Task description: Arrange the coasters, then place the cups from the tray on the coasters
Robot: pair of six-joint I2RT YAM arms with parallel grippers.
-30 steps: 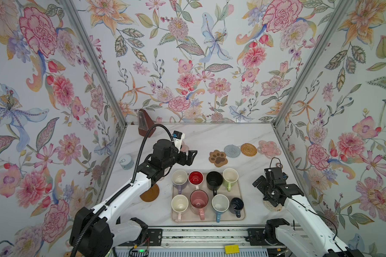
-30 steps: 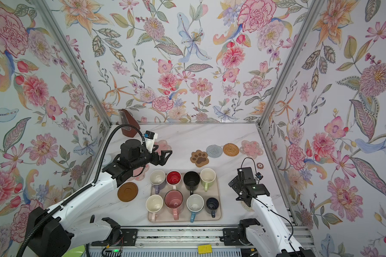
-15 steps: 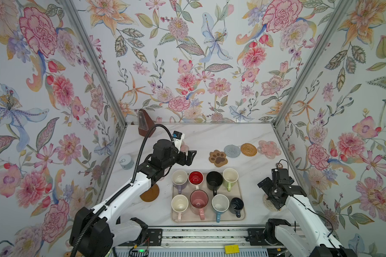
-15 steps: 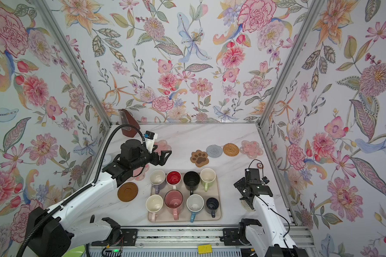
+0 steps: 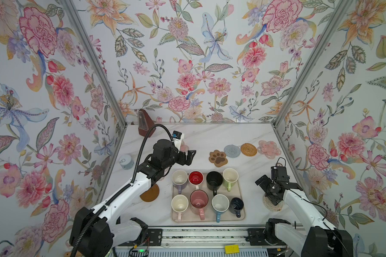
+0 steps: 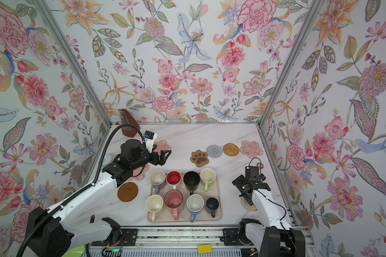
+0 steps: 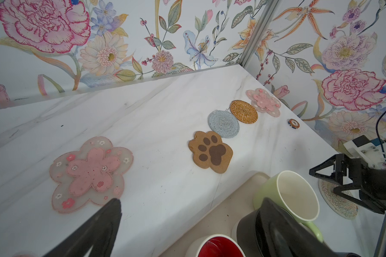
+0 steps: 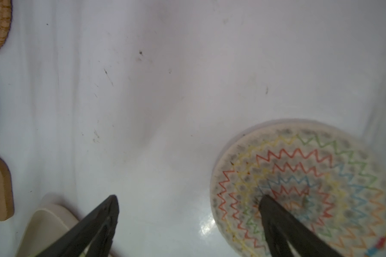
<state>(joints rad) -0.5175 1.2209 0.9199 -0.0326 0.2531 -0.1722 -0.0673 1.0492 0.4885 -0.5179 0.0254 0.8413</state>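
You had both claws released and empty: left gripper (image 5: pixel 192 156) hung beside a pink flower coaster (image 7: pixel 90 173), right gripper (image 8: pixel 188 199) over the cream zigzag-stitched coaster (image 8: pixel 299 178), right of the beige tray (image 5: pixel 208 219). Eight cups (image 5: pixel 214 180) stood on it, two rows of four. Eight coasters (image 5: pixel 218 158) lay around it.

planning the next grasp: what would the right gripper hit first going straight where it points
Probably the cream woven coaster: the open right gripper points down at the table, jaws straddling the coaster's edge, one tip over it and one over bare table. Its height above them is unclear.
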